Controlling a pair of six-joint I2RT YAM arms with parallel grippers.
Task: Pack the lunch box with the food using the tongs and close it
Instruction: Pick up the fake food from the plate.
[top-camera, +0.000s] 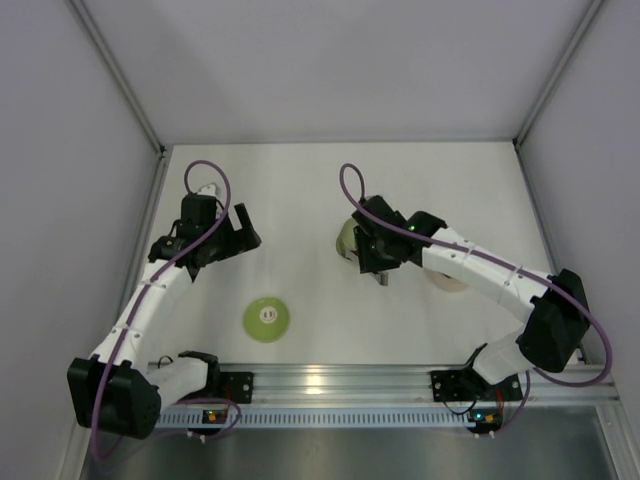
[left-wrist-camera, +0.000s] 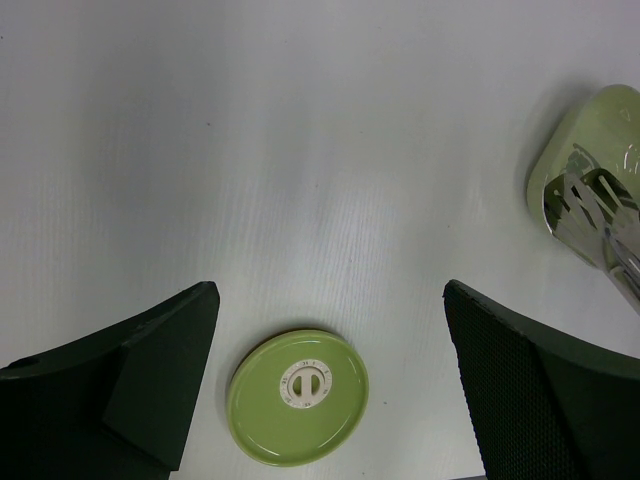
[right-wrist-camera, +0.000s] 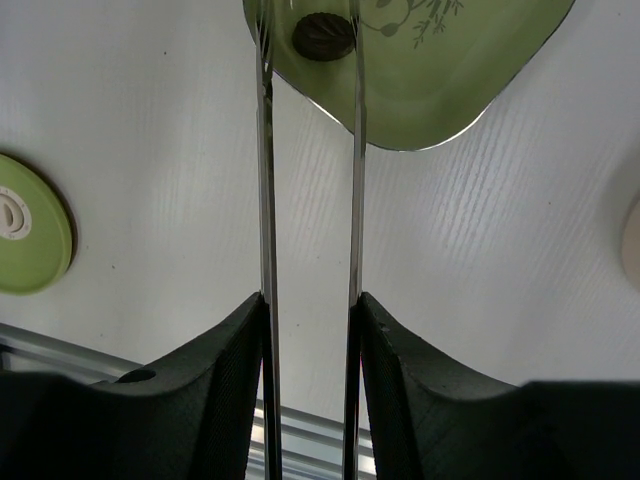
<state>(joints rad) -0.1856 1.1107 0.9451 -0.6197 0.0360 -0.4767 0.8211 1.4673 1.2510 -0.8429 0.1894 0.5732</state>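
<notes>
White table (top-camera: 300, 190) spreads below you, where your right end effector (right-wrist-camera: 312, 300) grasps the tongs (right-wrist-camera: 266, 200), whose long arms run straight ahead to the green dish (right-wrist-camera: 440, 70), tips straddling a dark brown chunk (right-wrist-camera: 322, 36) there, the lunch box (top-camera: 448, 283) lying right of that dish, your left end effector (left-wrist-camera: 330, 290) released.

A robotics lab cell: white table (top-camera: 300, 190) walled by plain panels (top-camera: 340, 60), two arms (top-camera: 150, 300) bolted to an aluminium rail (top-camera: 340, 378).

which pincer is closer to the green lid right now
Left. The left pincer is open just beyond the lid, on its far side. The right pincer is farther off to the lid's right, gripping the tongs over the green dish.
</notes>
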